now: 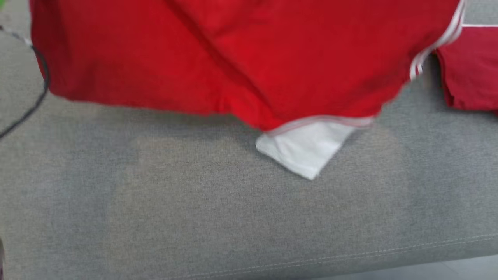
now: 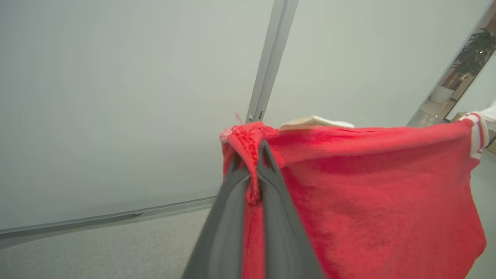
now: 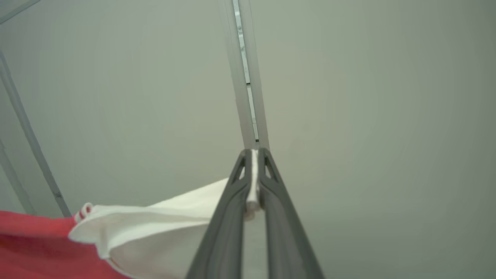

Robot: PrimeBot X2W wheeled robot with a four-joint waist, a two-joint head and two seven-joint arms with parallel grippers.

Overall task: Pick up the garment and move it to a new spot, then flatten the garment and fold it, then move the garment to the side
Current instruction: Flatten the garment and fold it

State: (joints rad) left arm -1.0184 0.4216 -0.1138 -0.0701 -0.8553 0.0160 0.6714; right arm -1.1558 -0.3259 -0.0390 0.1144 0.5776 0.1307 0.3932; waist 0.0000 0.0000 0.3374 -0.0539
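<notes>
aloft, left jaws clamped on red garment [image 2: 368, 193] edge, right jaws clamped on its white part [image 3: 155, 228]

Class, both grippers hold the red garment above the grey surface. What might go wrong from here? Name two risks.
The right gripper pinches only a thin white edge of the garment; that could slip free. Lowered carelessly, the garment might snag the black cable at its left or overlap the second red cloth.

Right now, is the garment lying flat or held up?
Held up: the left gripper pinches the garment by a red edge, the right gripper by a white part.
</notes>
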